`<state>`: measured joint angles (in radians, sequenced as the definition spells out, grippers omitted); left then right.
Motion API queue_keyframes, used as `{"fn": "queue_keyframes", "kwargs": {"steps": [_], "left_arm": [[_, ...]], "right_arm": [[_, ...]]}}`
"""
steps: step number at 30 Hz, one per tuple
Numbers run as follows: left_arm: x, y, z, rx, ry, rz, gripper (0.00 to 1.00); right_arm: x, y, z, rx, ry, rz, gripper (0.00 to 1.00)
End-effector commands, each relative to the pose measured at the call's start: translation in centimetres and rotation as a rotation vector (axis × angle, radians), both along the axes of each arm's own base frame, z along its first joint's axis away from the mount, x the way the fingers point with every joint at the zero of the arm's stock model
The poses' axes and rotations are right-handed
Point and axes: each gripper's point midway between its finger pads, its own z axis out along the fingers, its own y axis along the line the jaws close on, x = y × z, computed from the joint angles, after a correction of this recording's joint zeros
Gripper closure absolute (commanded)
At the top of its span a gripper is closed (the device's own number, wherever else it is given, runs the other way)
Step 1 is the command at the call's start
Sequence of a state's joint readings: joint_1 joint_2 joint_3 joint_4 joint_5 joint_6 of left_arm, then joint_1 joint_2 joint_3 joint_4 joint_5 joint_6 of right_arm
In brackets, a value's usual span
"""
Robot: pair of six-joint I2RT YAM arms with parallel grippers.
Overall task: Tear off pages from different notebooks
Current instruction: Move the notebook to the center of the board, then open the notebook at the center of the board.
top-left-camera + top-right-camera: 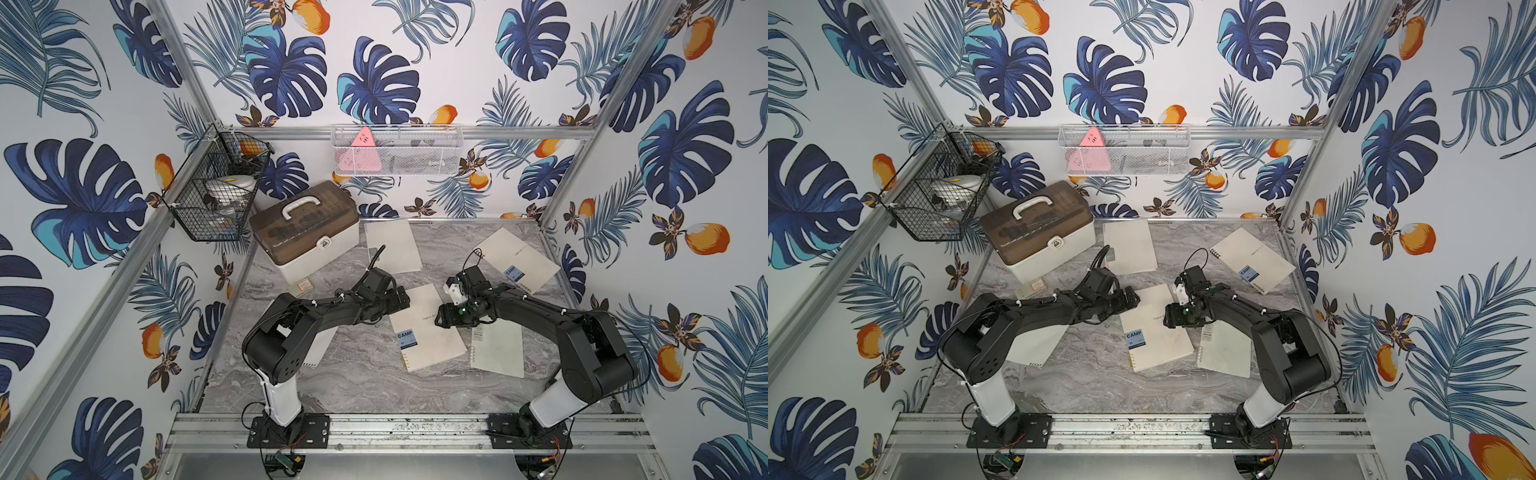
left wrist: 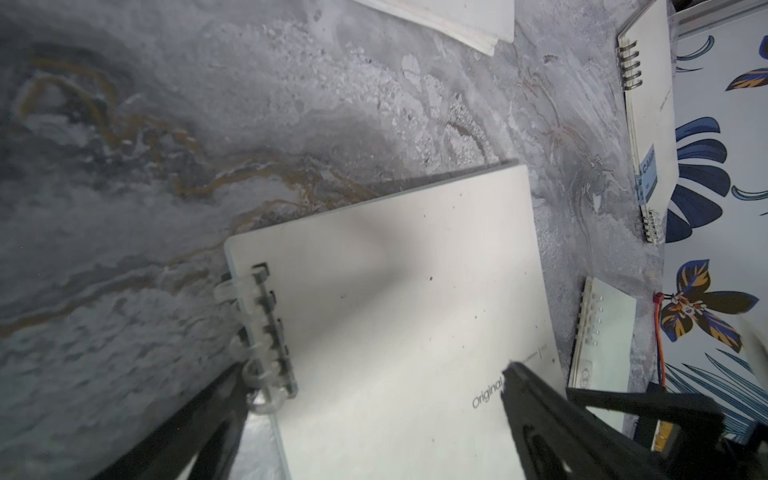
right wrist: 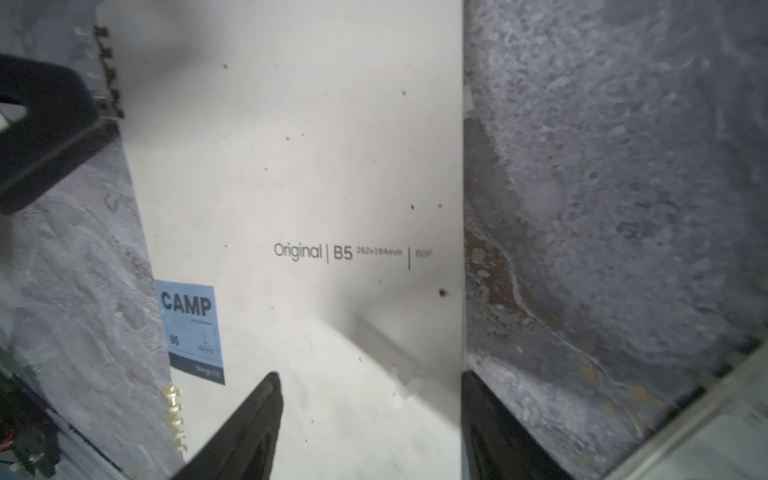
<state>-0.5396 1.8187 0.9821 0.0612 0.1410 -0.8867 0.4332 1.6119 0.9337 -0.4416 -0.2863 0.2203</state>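
Notebooks, cream-covered, flat and rectangular: five counted on the grey marbled bench [image 1: 365,382]. Two are larger and carry a blue "CAMP" label.

- The centre notebook [image 1: 428,332] lies askew at mid-bench. Its clear-looking binding rings [image 2: 257,340] run along the side toward the left arm. The matt cover is dark-specked and printed "Original | B5".
- The far-right notebook [image 1: 519,257] sits toward the far right corner, with wire rings along one edge.
- The small notebook [image 1: 498,349] lies just beside the centre one on its right-edge side, partly under the right arm. Its rings show in the left wrist view [image 2: 606,328].
- The far-edge notebook [image 1: 392,245] lies at the middle of the far edge. Its binding is not discernible.

Loose pages: none counted. The left notebook has binding rings along its near edge. It lies toward the left edge, largely covered by the left arm.

Claws: two, black, both gripping nothing.

- The left claw [image 1: 401,301] stands wide open over the far ring-side corner of the centre notebook. One finger is over bare bench, the other above the cover.
- The right claw [image 3: 370,376] has its jaws apart and straddles the cover's free long edge. One finger is above the cover, the other over the bench.

Surroundings:

- One white plastic storage box [image 1: 305,232], with a brown translucent lid and a white handle, fills the far left corner, near the far-edge notebook.
- One black wire basket [image 1: 212,199] hangs on the left frame.
- One white mesh basket [image 1: 397,149] hangs on the rear rail.
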Motion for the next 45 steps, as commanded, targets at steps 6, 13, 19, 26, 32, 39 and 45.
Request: {"fn": "queue_keyframes", "kwargs": {"steps": [6, 13, 19, 26, 32, 39, 45], "left_arm": [[-1.5, 0.9, -1.4, 0.003, 0.091, -0.038, 0.01], [-1.6, 1.9, -1.0, -0.099, 0.091, -0.018, 0.01], [-1.9, 2.8, 0.3, -0.239, 0.058, 0.007, 0.01], [-2.0, 7.4, 2.3, -0.231, 0.048, 0.098, 0.01], [-1.9, 11.1, 6.6, -0.338, -0.033, 0.217, 0.01], [-1.6, 11.9, 9.7, -0.484, -0.119, 0.285, 0.01], [-1.8, 14.3, 10.9, -0.471, -0.172, 0.362, 0.01]], "right_arm": [[0.5, 2.8, 3.2, 0.154, -0.026, 0.040, 0.37], [0.3, 6.6, 7.2, 0.426, -0.052, 0.061, 0.43], [0.6, 8.7, 8.8, 0.525, -0.067, 0.049, 0.43], [-1.2, 13.4, 11.3, 0.508, -0.139, 0.181, 0.43], [-3.8, 18.4, 12.4, 0.436, -0.168, 0.339, 0.42], [-8.0, 22.5, 15.3, 0.457, -0.194, 0.576, 0.22], [-8.7, 22.5, 17.7, 0.501, -0.298, 0.625, 0.00]]}}
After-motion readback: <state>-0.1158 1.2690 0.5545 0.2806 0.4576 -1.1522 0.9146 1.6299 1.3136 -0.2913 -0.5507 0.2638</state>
